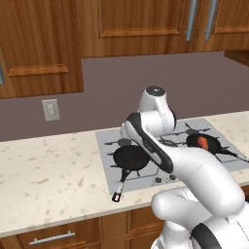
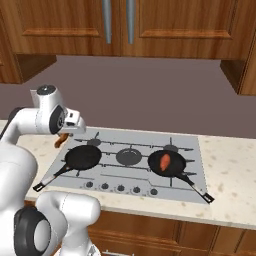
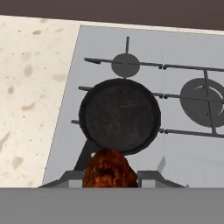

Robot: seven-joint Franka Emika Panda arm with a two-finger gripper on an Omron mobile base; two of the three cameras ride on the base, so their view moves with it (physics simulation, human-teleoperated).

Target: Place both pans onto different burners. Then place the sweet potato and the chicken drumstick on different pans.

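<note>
At the bottom centre of the hand view, the hand [image 3: 110, 175] is gripping the chicken drumstick [image 3: 109, 170], a lumpy red-brown piece sitting between the two finger tips, with the jaws partly closed around it. Directly above it in that frame, towards the middle, the empty pan [image 3: 119, 115] is lying on the cooktop [image 3: 183, 162], its round bowl nearly filling the space between the grate bars and its handle running down towards the lower left, passing just beside the drumstick. So the target is lying straight ahead along the hand's line of sight, and the coming move looks like a short advance forward and down over the bowl, keeping clear of the handle. In the right base view, the hand is hanging at the left of the frame, over the cooktop's left edge, with a bit of the brown drumstick showing beneath it, just up and left of the empty pan. Towards the right of that frame, the second pan [image 2: 168, 164] is sitting on another burner and already carrying the sweet potato [image 2: 164, 162], lying lengthwise near the bowl's centre. Well apart from the hand, that pan needs nothing more; the drumstick appears to be the last piece to place, on the near pan beside the worktop [image 3: 26, 87].
</note>
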